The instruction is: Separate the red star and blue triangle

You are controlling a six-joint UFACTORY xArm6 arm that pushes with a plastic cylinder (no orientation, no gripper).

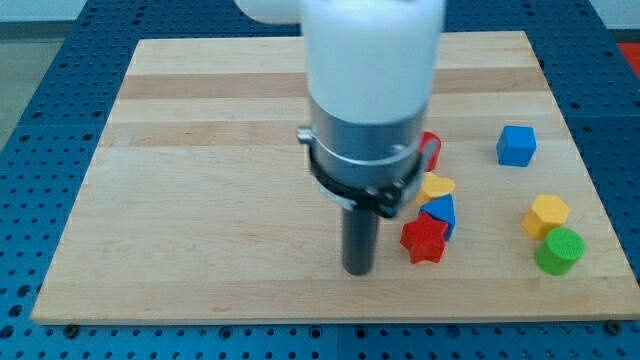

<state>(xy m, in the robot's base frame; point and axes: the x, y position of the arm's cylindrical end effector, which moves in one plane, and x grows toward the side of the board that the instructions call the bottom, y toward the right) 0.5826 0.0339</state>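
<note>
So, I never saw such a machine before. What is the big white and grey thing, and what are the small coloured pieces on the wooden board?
The big white and grey cylinder is the end of a robot arm, seen by the one camera. It has no claw and holds nothing: it ends in a dark rod, and my tip rests on the wooden board to push blocks. My tip stands just to the view's left of the red star, which touches the blue triangle behind it. Above those lie a yellow heart and a red block, partly hidden. At the view's right are a blue cube, a yellow block and a green cylinder.
</note>
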